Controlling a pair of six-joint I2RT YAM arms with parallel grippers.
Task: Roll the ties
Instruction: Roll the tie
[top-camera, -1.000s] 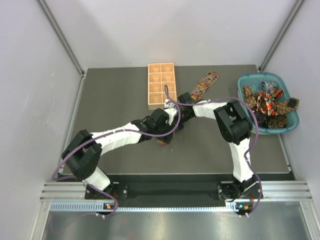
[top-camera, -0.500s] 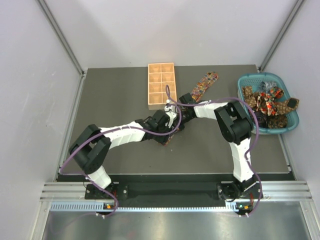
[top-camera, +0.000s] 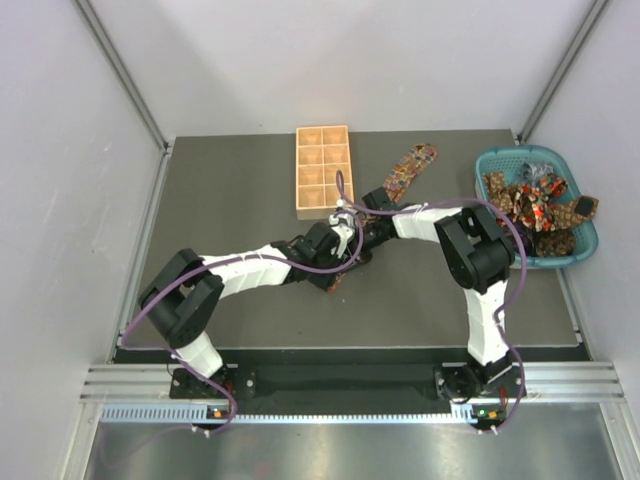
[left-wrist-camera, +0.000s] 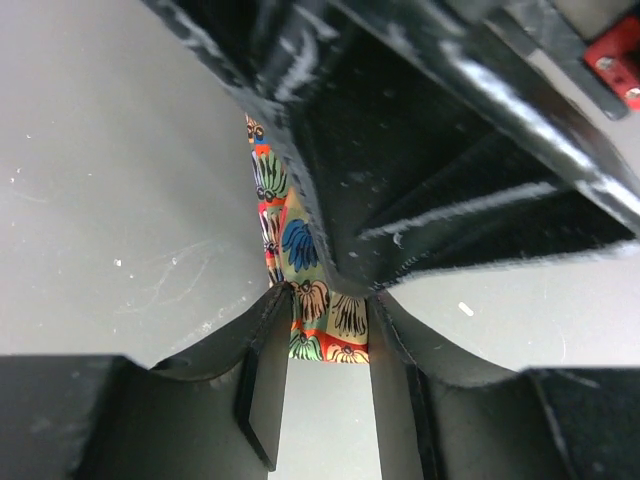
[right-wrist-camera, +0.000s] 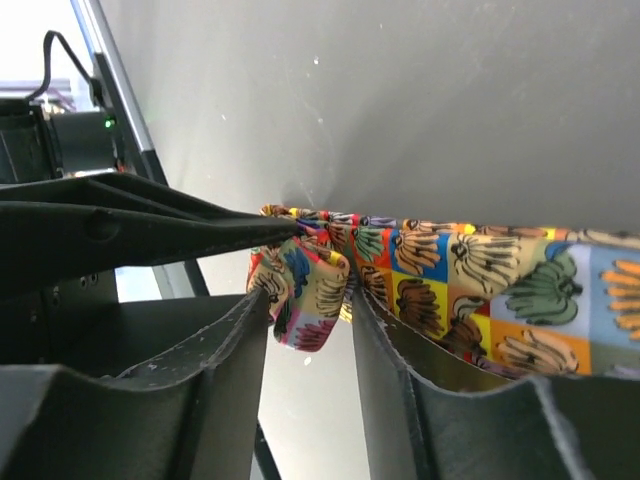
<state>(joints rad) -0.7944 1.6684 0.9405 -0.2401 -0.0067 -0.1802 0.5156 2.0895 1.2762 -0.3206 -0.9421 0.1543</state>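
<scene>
One tie (top-camera: 405, 172) with a bright blocky print lies diagonally on the dark table, from near the tray down to the middle. Both grippers meet on its lower part. My left gripper (top-camera: 337, 262) holds the narrow end; in the left wrist view the tie (left-wrist-camera: 298, 245) sits between the tips of the gripper (left-wrist-camera: 328, 303). My right gripper (top-camera: 356, 243) is part open around a small folded-over loop of the tie (right-wrist-camera: 305, 290), with the flat tie (right-wrist-camera: 480, 270) running off to the right. Several more ties (top-camera: 530, 200) are piled in the basket.
The tan wooden tray (top-camera: 323, 170) stands at the back middle, just beyond the grippers. The teal basket (top-camera: 585, 243) is at the right edge of the table. White walls close in on both sides.
The left arm's elbow has swung in and its gripper has come down a little. Both grippers stay on the tie, shifting only slightly.
</scene>
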